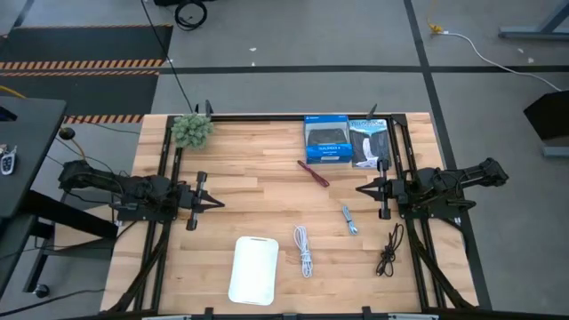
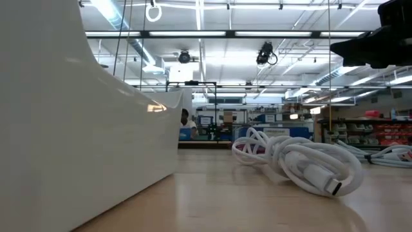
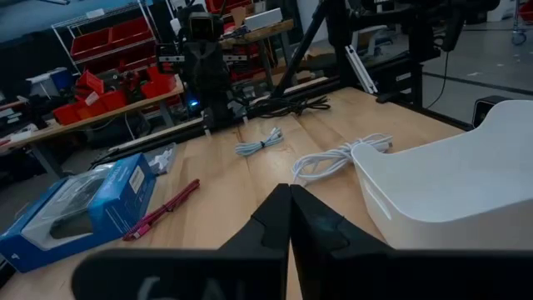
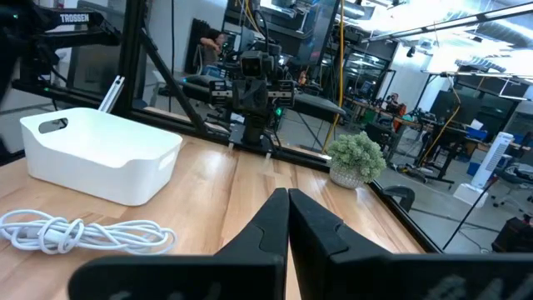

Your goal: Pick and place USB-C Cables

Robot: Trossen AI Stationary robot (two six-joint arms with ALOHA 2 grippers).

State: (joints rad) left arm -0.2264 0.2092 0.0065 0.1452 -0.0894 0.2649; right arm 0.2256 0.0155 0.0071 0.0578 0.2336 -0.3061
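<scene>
You have 2 arms here, and both are waiting at the sides of the wooden table (image 1: 267, 191). Your left gripper (image 1: 218, 204) sits at the left side and its fingers are pressed together, holding nothing. Your right gripper (image 1: 360, 188) sits at the right side and its fingers are pressed together too, with nothing in them. The 4 cables all lie loose on the table. The dark red cable (image 1: 313, 173) lies near the middle, just in front of the blue box (image 1: 325, 140) at the back edge. A second box (image 1: 368, 142) stands right beside that one. The pale blue-grey cable (image 1: 349, 220) lies a little to the right of the middle, near your right gripper. The white cable (image 1: 304, 250) is bundled up just to the right of the white tray (image 1: 254, 269), close to it but not touching. The black cable (image 1: 389, 250) lies farther right, near the front corner, in front of your right arm. The tray sits near the front edge, and none of the cables lie in it. The green fuzzy plant (image 1: 192, 130) stands at the back left corner. In the low view the white cable fills the middle, with a plug end pointing forward.
</scene>
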